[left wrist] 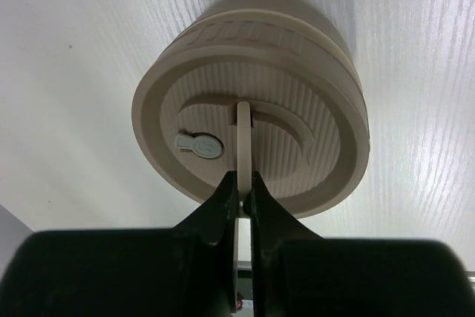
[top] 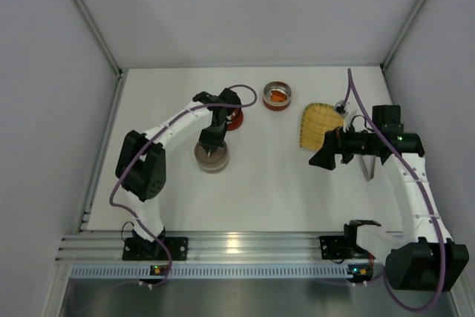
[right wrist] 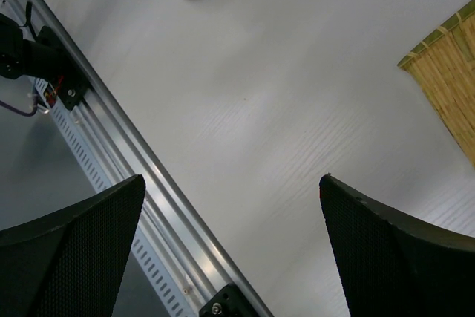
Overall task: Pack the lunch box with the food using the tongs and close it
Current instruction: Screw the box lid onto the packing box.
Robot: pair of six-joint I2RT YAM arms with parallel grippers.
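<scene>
White bench with plain grey walls around it, that's all the room we get. The beige lid sits flat on the bench toward the left, and the left claw is pinched tight on the thin upright handle across its ribbed top. A little grey tab sits just left of that handle. From the top camera we see the same claw coming straight down onto the lid.

Just behind it, a red tin is half hidden by the left arm, so we can't tell what's inside. Further back and to the right is another round tin, open, with an orange piece of food in it.

Right of that lies the yellow woven mat. The right claw hangs just in front of the mat, jaws spread wide and holding nothing. Its own camera shows the two black fingers far apart over bare bench, with the mat's corner at the right and the lid at the top edge.

The tongs lie on the bench under the right arm, partly covered by it. Neither claw is touching them.
</scene>
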